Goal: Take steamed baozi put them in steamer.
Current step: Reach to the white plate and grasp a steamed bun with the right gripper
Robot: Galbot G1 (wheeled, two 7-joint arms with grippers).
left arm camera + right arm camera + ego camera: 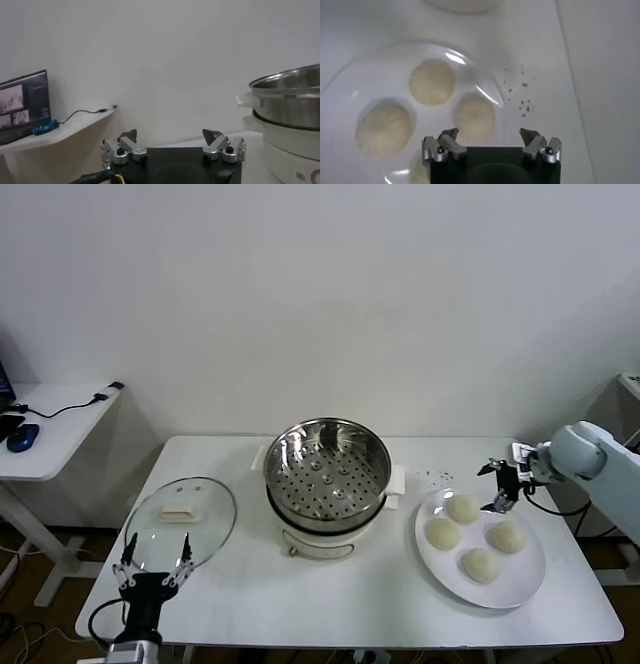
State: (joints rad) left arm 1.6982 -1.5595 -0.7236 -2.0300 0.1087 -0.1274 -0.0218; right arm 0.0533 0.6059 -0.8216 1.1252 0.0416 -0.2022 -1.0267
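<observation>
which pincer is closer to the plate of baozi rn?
Right. The right pincer hangs open over the far edge of the plate, beside the nearest baozi. The left pincer is open at the table's near left corner, by the glass lid.

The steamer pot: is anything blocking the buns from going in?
Nothing visible. The shiny steel steamer basket stands uncovered; its round glass lid lies aside. The open right gripper hovers by the cream-white buns on the white plate.

We see a white table (350,594) filling the lower middle of the frame. On it lie a glass lid (181,522) at lower left, the steamer (327,484) at centre, and a white plate (525,584) at lower right carrying four steamed baozi (442,533).
</observation>
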